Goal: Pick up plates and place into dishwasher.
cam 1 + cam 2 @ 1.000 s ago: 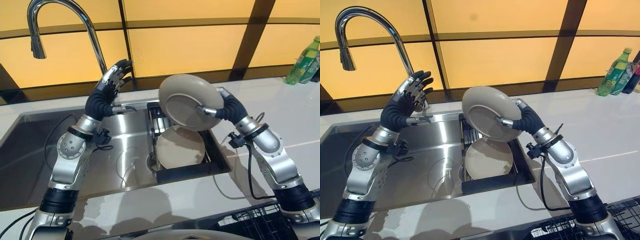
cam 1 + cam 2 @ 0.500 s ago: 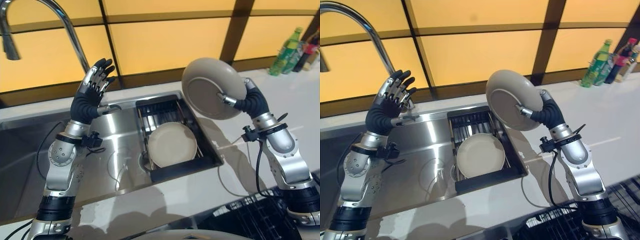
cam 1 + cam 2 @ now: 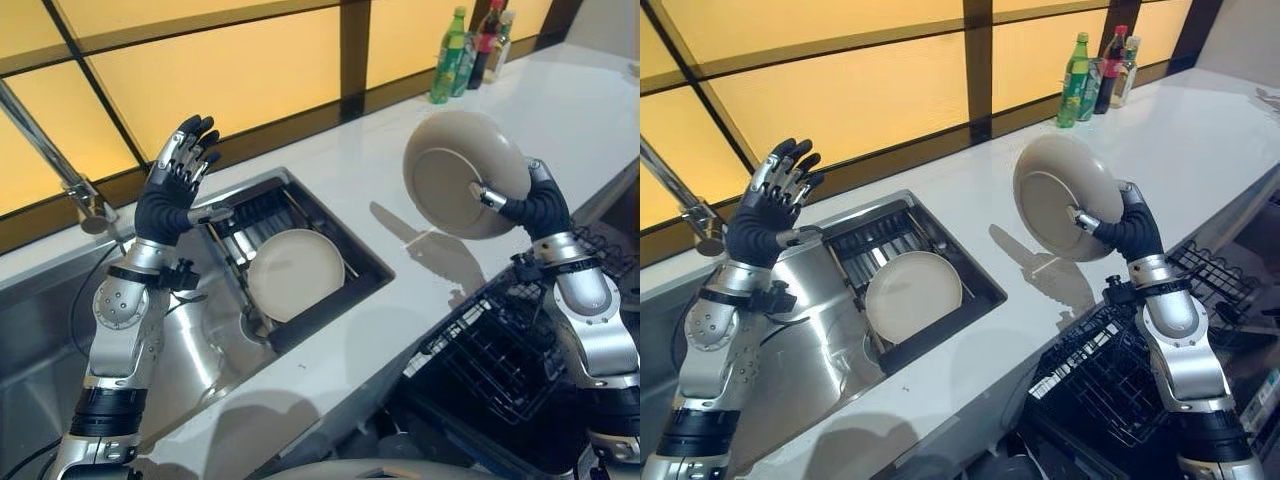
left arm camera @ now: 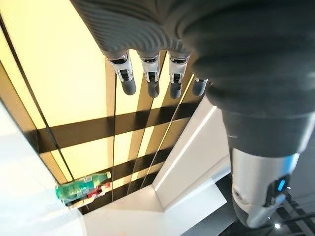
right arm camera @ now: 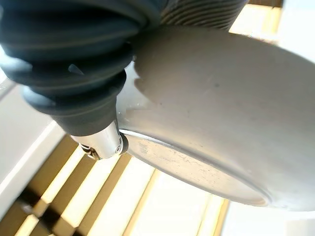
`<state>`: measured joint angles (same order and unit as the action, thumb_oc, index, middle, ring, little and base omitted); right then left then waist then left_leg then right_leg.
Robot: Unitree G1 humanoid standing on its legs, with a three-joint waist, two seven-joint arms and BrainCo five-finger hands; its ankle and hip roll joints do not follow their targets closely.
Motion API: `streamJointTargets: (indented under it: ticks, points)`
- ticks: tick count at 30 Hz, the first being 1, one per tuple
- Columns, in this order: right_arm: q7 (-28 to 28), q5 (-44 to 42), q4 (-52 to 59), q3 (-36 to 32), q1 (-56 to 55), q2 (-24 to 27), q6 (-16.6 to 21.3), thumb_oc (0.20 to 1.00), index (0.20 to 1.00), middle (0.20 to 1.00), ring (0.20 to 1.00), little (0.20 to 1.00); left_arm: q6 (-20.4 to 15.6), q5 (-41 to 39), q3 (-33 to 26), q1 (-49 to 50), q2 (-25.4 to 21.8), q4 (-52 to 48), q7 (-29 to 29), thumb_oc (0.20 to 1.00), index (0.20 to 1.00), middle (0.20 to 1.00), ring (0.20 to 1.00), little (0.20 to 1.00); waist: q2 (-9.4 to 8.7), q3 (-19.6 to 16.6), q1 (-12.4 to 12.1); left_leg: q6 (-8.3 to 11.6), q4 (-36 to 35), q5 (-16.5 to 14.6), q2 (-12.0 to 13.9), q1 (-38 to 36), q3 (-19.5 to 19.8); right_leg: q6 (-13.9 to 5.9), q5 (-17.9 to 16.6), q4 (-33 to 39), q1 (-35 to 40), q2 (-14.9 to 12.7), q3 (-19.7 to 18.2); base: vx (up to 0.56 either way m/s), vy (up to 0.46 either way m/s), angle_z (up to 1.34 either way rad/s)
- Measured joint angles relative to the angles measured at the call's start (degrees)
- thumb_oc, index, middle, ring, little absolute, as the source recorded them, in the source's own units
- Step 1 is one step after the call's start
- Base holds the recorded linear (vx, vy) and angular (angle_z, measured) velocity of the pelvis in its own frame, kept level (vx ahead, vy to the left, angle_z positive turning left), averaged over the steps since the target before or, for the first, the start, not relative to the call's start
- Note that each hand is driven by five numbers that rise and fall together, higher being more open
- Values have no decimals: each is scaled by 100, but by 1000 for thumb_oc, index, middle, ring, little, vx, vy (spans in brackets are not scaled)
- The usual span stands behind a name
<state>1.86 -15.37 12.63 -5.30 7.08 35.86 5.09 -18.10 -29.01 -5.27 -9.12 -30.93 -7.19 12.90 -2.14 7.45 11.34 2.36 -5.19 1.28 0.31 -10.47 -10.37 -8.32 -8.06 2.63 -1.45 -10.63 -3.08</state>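
Pinching a beige plate [image 3: 463, 172] by its rim, tilted on edge above the counter [image 3: 400, 190], the right hand [image 3: 532, 208] seems bound for the dishwasher rack [image 3: 500, 345], while the left hand [image 3: 172, 190] idles spread-fingered over the sink [image 3: 190, 330], empty.

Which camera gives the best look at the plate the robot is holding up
The right eye view: the whole held plate shows on edge, pinched in the right hand above the counter. The left eye view shows much the same. The right wrist view shows part of its rim, close up.
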Motion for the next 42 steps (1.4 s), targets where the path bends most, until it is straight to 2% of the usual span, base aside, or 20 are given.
streamJointTargets:
  ticks: [3, 4, 5, 6, 7, 8, 9, 10, 11, 12, 13, 14, 15, 16, 17, 19, 23, 25, 28, 42]
  points:
    - [-38, -4, -73, -166, -6, -1, 67, 200, 200, 200, 200, 200, 0, 1, 1, -12, -94, -3, 5, 1000, 1000, 1000, 1000, 1000, -22, 69, -131, 12, 11, -12, 51, -82, -327, -111, 99, -40, -124, 10, 211, -251, 70, -52]
    - [-83, -5, -172, -233, -4, -5, 140, 200, 200, 200, 200, 200, 2, 1, 8, -13, -73, -6, -2, 1000, 1000, 1000, 1000, 1000, 92, 114, -238, 28, -23, -7, 264, -62, -432, -192, 223, -176, -151, 70, 341, -251, 25, -74]
    - [-113, -5, -248, -303, -39, -8, 153, 200, 200, 200, 200, 200, 4, 2, 9, -13, -54, -14, -13, 1000, 1000, 1000, 1000, 1000, 198, 177, -364, 50, -5, -9, 451, -68, -616, -135, 284, -1114, -429, 222, 521, -281, -10, -69]
    - [-155, -5, -266, -337, -156, 39, 159, 200, 200, 200, 200, 200, 6, 2, 9, 1, -60, -26, -21, 1000, 1000, 1000, 1000, 1000, 213, 152, -483, 74, 51, -26, 600, -53, -768, -2, 640, -2092, -637, 303, 649, -241, -74, -63]
    - [-179, -4, -256, -351, -258, 86, 196, 200, 200, 200, 200, 200, 0, 3, -5, 4, -93, -38, -56, 1000, 1000, 1000, 1000, 1000, 93, 83, -555, 149, 194, -82, 577, -69, -809, 155, 1088, -2594, -718, 288, 818, -223, -122, -63]
    - [-203, -4, -243, -344, -279, 58, 235, 200, 200, 200, 200, 200, -5, 2, -30, 20, -174, -35, -77, 1000, 1000, 1000, 1000, 1000, -72, 4, -652, 219, 321, -169, 489, 22, -721, 244, 1212, -2204, -625, 332, 810, -174, -143, -94]
    - [-215, -4, -257, -341, -196, 22, 304, 200, 200, 200, 200, 200, -10, 2, -58, 24, -170, -28, -112, 1000, 1000, 1000, 1000, 1000, -54, 21, -825, 105, 431, -300, 427, 200, -467, 477, 998, -1631, -516, 472, 666, -212, -177, -109]
    - [-245, -4, -258, -345, -154, -25, 328, 200, 200, 200, 200, 200, -5, 6, -62, 18, -182, -29, -116, 1000, 1000, 1000, 1000, 1000, 62, 29, -911, -31, 333, -250, 316, 255, -359, 337, 837, -1118, -418, 509, 673, -176, -149, -111]
    - [-268, -4, -270, -335, -152, -55, 331, 200, 200, 200, 200, 200, -1, 5, -80, 14, -171, -23, -119, 1000, 1000, 1000, 1000, 1000, 204, 47, -943, 100, 134, -33, 525, 208, -450, 327, 882, -1375, -445, 489, 1026, -238, -222, -73]
    - [-281, -5, -277, -297, -175, -74, 326, 200, 200, 200, 200, 200, -3, 4, -127, 13, -144, -10, -125, 1000, 1000, 1000, 1000, 1000, 217, 56, -918, 82, 184, -59, 622, 217, -606, 409, 1138, -2148, -512, 416, 1180, -182, -231, -64]
    - [-281, -5, -276, -294, -179, -67, 330, 200, 200, 200, 200, 200, -9, 4, -137, 18, -139, 13, -136, 1000, 1000, 1000, 1000, 1000, 238, 68, -958, 123, 261, -41, 725, 195, -821, 292, 1567, -2813, -486, 298, 1264, -196, -300, -52]
    - [-288, -3, -265, -295, -182, -69, 336, 200, 200, 200, 200, 200, -10, 4, -160, 23, -155, 33, -140, 1000, 1000, 1000, 1000, 1000, 184, 41, -971, 154, 315, -64, 774, 195, -869, 215, 1753, -2956, -358, 145, 1341, -118, -258, -65]
    - [-288, -1, -259, -291, -180, -102, 338, 200, 200, 200, 200, 200, -16, 2, -189, 21, -213, 55, -175, 1000, 1000, 1000, 1000, 1000, 58, -23, -1067, 224, 381, -93, 750, 212, -874, 145, 1843, -2571, -95, 43, 1355, -109, -281, -68]
    - [-289, 0, -262, -274, -159, -195, 336, 200, 200, 200, 200, 200, -18, 2, -229, 23, -305, 83, -199, 1000, 1000, 1000, 1000, 1000, -103, -48, -1131, 247, 476, -109, 730, 220, -841, 195, 1926, -1858, 270, 155, 1273, -81, -220, -68]
    - [-274, 6, -273, -248, -173, -197, 326, 200, 200, 200, 200, 200, -14, 2, -241, 40, -226, 145, -219, 1000, 1000, 1000, 1000, 1000, 15, -11, -1203, 241, 555, -107, 889, 218, -778, 381, 1755, -1414, 476, 328, 1235, -112, -239, -54]
    - [-239, 8, -275, -225, -199, -178, 268, 200, 200, 200, 200, 200, -15, 3, -245, 67, -120, 154, -216, 1000, 1000, 1000, 1000, 1000, 157, 29, -1198, 212, 705, -82, 1090, 233, -723, 516, 1538, -1038, 631, 576, 1141, -122, -179, -42]
    - [-78, -39, -323, -227, -224, -80, 72, 200, 200, 200, 200, 200, -9, 8, -223, 67, 28, 151, -191, 1000, 1000, 1000, 1000, 1000, 113, 44, -1163, 247, 1026, -101, 1192, 538, -482, 653, 1291, -694, 717, 691, 962, -113, -116, -25]
    - [41, -128, -538, -216, -208, -68, 16, 200, 200, 200, 200, 200, -10, 15, -197, 48, 116, 153, -179, 1000, 1000, 1000, 1000, 1000, 206, -7, -1029, 477, 759, -68, 1233, 497, -521, 635, 1234, -591, 708, 841, 994, -104, -67, 2]
    - [208, -215, -746, -215, -235, -67, -162, 200, 200, 200, 200, 200, -13, 15, -199, 60, 124, 241, -176, 1000, 1000, 1000, 1000, 1000, 136, 21, -1064, 567, 676, -28, 1194, 503, -508, 594, 1080, -427, 667, 822, 932, -65, -32, -9]
    - [1279, 115, -1982, -320, -717, -80, -831, 200, 200, 200, 200, 200, -135, 16, -314, 73, 122, 260, -110, 1000, 1000, 1000, 1000, 1000, 189, 36, -1044, 535, 358, 67, 920, 406, -138, 433, 649, 252, 1027, 632, 988, 17, 26, 2]
